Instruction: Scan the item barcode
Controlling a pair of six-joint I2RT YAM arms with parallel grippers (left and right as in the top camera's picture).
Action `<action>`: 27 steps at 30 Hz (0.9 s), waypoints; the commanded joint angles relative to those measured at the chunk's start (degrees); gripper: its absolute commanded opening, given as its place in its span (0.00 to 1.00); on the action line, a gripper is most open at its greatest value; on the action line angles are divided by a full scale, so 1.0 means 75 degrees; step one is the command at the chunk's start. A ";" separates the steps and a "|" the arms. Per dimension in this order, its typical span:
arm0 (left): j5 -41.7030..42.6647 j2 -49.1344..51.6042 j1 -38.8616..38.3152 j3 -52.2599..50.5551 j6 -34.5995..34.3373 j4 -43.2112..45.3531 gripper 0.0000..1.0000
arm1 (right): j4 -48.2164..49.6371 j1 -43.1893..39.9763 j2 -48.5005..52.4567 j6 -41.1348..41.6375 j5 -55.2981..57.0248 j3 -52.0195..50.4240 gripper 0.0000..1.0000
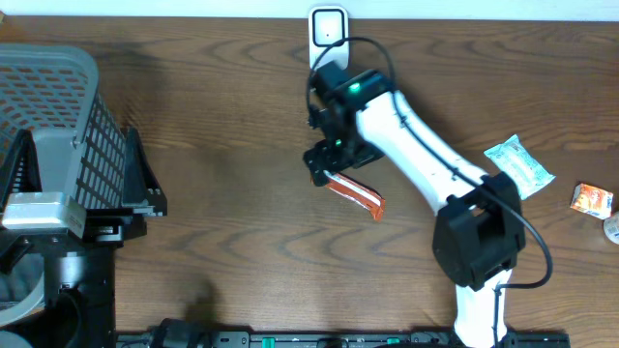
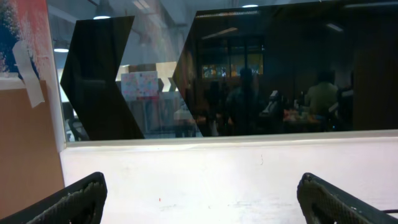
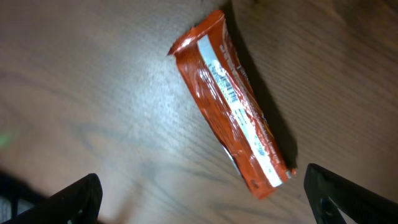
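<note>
overhead – the right gripper (image 1: 332, 162) hovers above one end of the orange packet (image 1: 358, 195), which lies on the table (image 1: 222, 242) near the white scanner (image 1: 329, 27).

left wrist – the left gripper (image 2: 205, 202) gapes wide, empty.

right wrist – jaws spread wide, holding nothing; the packet's barcode strip (image 3: 229, 93) faces up. pinch across the narrow width, clear of that strip.

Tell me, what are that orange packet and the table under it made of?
The orange packet looks like thin glossy plastic or foil film: crinkled, shiny with highlights, flat sealed ends. The table looks like dark wood or wood-print laminate: grain lines show, with a soft sheen.
</note>
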 commanded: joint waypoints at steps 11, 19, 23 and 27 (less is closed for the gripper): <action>0.0020 -0.0052 0.0038 -0.0017 -0.0012 0.0035 0.98 | 0.0740 -0.1055 0.0009 -0.2092 -0.0915 -0.1909 0.99; 0.0020 -0.0052 0.0038 -0.0017 -0.0012 0.0009 0.98 | 0.1338 -0.1072 -0.0012 -0.0950 -0.1918 -0.1734 0.01; 0.0020 -0.0052 0.0038 -0.0023 -0.0012 0.0009 0.98 | 0.1346 -0.1075 -0.0015 -0.0673 -0.2856 -0.1186 0.01; 0.0020 -0.0052 0.0038 -0.0023 -0.0012 0.0012 0.98 | 0.1859 -0.1075 0.0064 -0.0635 -0.3943 -0.1320 0.01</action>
